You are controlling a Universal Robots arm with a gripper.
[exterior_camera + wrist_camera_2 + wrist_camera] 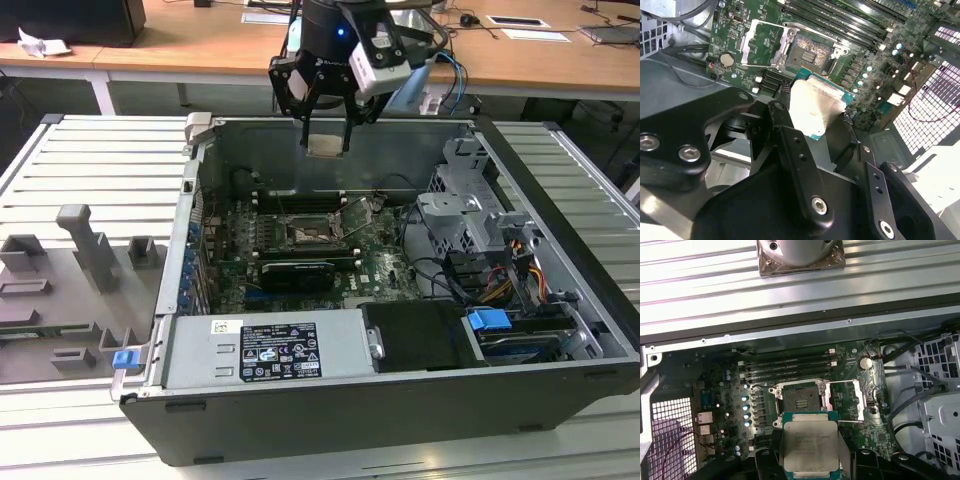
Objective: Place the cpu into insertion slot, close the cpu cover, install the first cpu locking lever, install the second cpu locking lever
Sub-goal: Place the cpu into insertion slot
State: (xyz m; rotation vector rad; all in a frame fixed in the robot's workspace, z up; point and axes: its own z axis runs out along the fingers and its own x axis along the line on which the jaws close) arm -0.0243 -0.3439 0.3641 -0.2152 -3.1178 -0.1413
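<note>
Fingers [795, 160] of black metal clamp the cpu [810, 447], a flat square chip with a dull silvery top and a green rim, above the open computer case [300, 420]. Beneath it the dark square socket [799, 402] lies bare, with the thin shiny cpu cover [845, 400] swung aside. In the first wrist view the chip's near edge is cut off.

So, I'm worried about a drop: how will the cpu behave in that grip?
The cpu looks stiff and light, being a thin flat plate. Its smooth metal top and thin edges suggest it could slip between the fingers. The thin green rim probably chips if knocked against the socket.
</note>
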